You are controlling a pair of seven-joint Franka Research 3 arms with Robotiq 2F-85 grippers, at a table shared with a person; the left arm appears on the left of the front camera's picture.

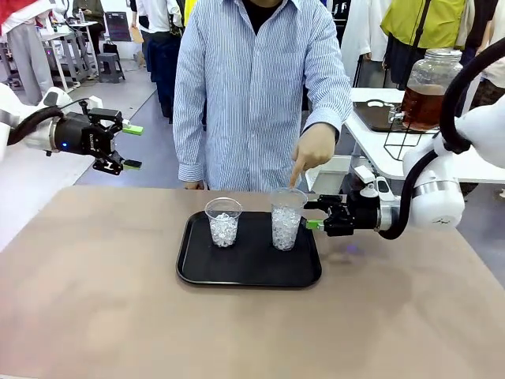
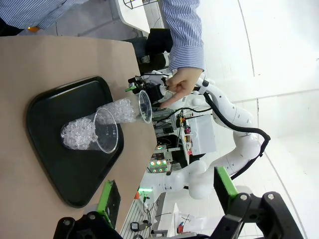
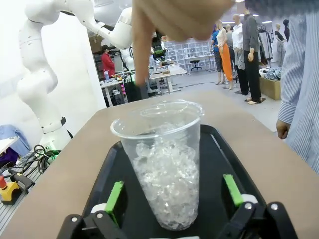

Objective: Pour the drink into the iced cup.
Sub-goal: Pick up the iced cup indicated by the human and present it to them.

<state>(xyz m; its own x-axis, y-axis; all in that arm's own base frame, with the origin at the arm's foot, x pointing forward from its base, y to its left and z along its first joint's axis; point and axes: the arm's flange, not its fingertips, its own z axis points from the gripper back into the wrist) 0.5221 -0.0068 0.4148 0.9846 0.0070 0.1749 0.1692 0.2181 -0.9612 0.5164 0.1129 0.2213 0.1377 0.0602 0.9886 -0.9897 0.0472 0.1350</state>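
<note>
Front view: the right gripper (image 1: 312, 219) is hovering spread beside the iced cup (image 1: 286, 221); the drink (image 1: 426, 104) is sitting in a far jar (image 1: 434, 69). Left wrist view: the left gripper (image 2: 167, 193) is hanging spread. Right wrist view: pads (image 3: 114, 194) are flanking the cup; closing on it probably follows.

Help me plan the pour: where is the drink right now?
In the front view, the drink sits in a glass jar on the white side table at the robot's far right.
</note>
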